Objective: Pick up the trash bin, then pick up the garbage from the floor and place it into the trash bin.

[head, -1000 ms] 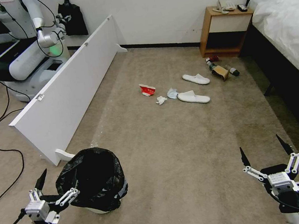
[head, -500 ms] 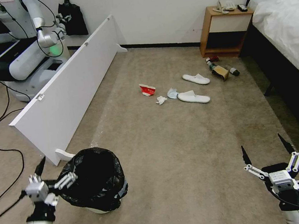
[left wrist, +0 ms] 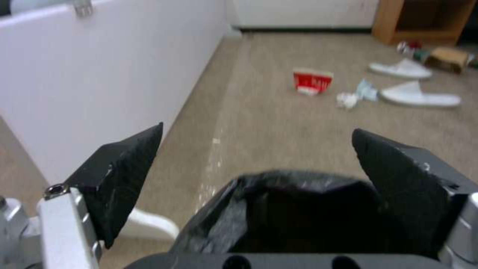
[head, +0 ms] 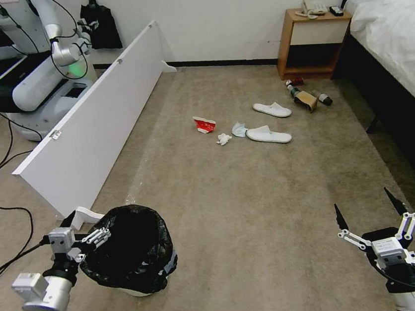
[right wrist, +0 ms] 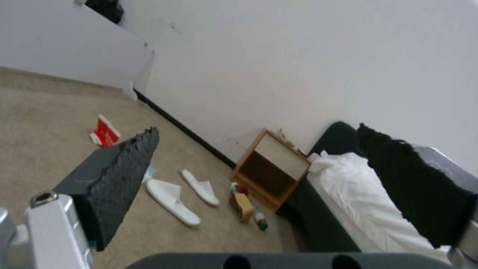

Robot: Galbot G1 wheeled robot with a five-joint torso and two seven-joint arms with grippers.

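We see the left gripper at the near rim of the trash bin, fingers spread wide to straddle it, not yet gripping. The right gripper hovers spread and idle; garbage lies well away.

The trash bin stands on the carpet at about seven o'clock, near the robot's left side. The left tool sits at the bin's near-left rim, its fingers spread. Just behind the bin, toward ten o'clock, a long board runs away across the floor to the far wall. At five o'clock the right tool hangs over bare carpet, fingers spread, well apart from the bin. Toward twelve o'clock lies the garbage: a carton, a tissue wad just right of it, then two slippers. Farther on at one o'clock a paper bag lies before the nightstand, the bed to its right.
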